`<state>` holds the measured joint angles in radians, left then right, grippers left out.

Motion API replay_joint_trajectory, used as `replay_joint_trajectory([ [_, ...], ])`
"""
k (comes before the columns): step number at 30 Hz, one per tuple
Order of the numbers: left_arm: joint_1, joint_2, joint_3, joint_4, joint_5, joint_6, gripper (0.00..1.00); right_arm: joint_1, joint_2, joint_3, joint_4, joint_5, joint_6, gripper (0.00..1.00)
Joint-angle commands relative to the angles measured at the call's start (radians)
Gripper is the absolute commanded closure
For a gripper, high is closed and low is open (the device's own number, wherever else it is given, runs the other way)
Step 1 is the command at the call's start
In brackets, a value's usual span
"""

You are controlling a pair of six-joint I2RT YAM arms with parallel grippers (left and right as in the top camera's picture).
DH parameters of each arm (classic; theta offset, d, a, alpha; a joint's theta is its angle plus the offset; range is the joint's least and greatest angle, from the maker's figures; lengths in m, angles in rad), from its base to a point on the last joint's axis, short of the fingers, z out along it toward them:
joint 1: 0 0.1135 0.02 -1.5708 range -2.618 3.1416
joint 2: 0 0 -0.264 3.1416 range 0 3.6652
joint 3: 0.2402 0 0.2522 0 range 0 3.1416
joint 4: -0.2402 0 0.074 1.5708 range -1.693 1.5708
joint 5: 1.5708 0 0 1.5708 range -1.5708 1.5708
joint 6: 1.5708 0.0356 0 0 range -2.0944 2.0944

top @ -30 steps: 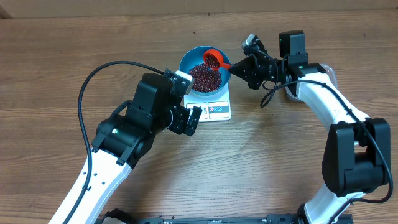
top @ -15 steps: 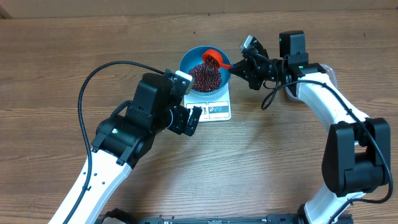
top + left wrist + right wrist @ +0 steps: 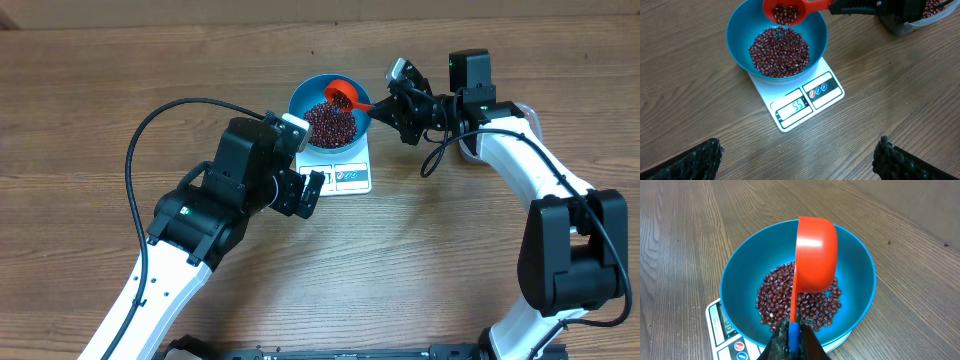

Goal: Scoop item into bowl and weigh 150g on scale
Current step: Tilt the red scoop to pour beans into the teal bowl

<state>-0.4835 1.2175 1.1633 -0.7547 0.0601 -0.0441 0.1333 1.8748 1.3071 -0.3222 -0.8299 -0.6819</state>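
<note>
Right gripper (image 3: 791, 336) clamped on the red scoop (image 3: 815, 250); the handle is mostly hidden between its fingers. Scoop tipped over the blue bowl (image 3: 860, 285), a few beans (image 3: 779, 50) in the scoop, most piled in the bowl. Bowl sits on the scale (image 3: 827, 92), hiding its far part; display reads 55. Left gripper (image 3: 797, 162) wide apart, empty, near side of the scale, fingertips in view. Tub (image 3: 937, 10) far right, cut off.
</note>
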Motion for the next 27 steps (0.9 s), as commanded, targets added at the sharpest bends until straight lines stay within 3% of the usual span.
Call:
replay_joint_trajectory([
  [1,0.005,0.005,-0.011,0.003,0.008,0.022,0.0,0.004,0.002,0.022,0.005,-0.001,-0.029,0.96],
  [16,0.005,0.005,-0.011,0.003,0.008,0.022,0.0,0.004,0.002,0.022,0.003,0.0,-0.405,0.96],
  [25,0.005,0.005,-0.011,0.003,0.008,0.022,0.01,0.004,0.002,0.022,0.006,-0.001,-0.418,0.96],
  [27,0.005,0.005,-0.011,0.004,0.008,0.022,0.0,0.004,-0.001,0.025,0.006,0.0,-0.365,0.96],
])
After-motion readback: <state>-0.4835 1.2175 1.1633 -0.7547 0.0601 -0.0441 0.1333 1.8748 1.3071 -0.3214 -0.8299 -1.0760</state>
